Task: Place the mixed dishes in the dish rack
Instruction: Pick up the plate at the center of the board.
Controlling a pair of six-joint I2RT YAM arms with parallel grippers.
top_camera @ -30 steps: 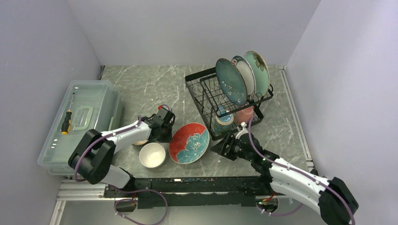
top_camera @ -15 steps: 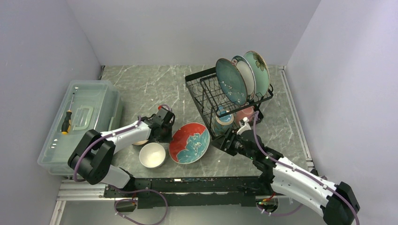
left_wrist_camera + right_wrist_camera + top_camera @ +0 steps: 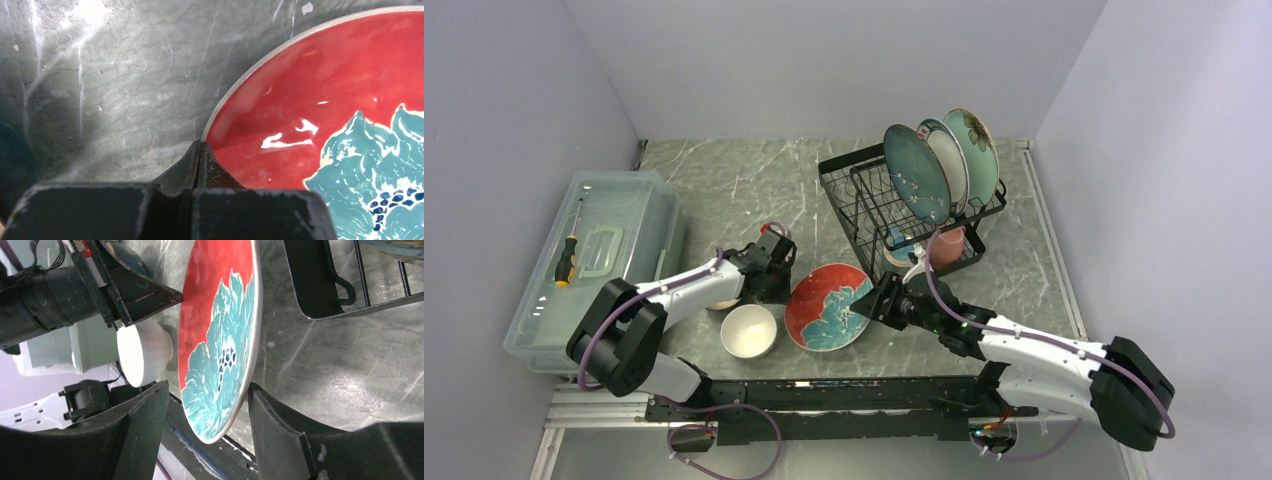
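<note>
Marks on red plate (image 3: pixel 215 315) unreadable; left gripper (image 3: pixel 200 146) together at its rim; right gripper (image 3: pixel 206 387) apart astride it.

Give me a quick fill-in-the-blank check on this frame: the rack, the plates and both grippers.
1. The dish rack holds ___ upright plates.
2. The left gripper is ___, its tips at the red plate's rim.
3. The right gripper's jaws stand ___, one on each side of that plate's rim.
4. The bowl on the table beside the red plate is ___ in colour.

Missing words: three; shut; open; white.
</note>
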